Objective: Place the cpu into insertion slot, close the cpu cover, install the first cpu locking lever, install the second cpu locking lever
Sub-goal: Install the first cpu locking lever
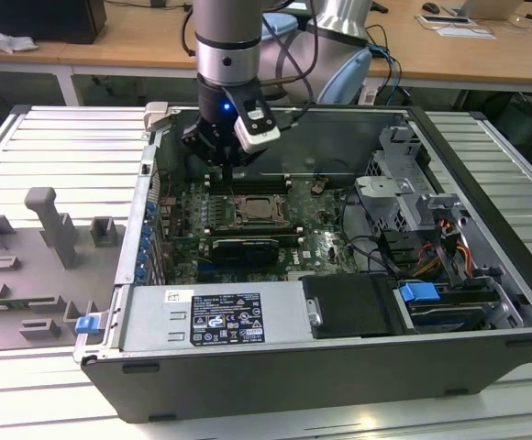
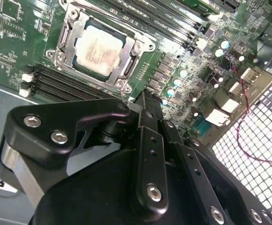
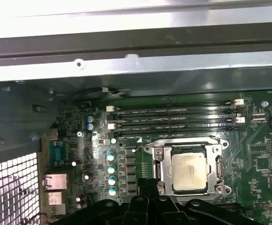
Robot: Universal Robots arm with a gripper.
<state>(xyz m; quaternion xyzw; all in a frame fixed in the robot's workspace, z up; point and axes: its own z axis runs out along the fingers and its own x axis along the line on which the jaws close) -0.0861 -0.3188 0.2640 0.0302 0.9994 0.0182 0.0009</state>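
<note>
Exterior view: one open computer case [image 1: 339, 380] seen whole, one arm [image 1: 229, 37] reaching in from the far side.
Tool: the gripper [image 1: 227, 165] hangs low over the green board [image 3: 262, 183], far of the socket [image 1: 259, 213] and toward the exterior view's left; fingers together, clamped on nothing.
Wrist views: here's the close look, one chip [image 3: 189, 171] seated in the socket, one cover [image 3: 219, 164] lying flat around it.
Count: four long black memory slots [image 3: 173, 119], just far of the socket.
</note>
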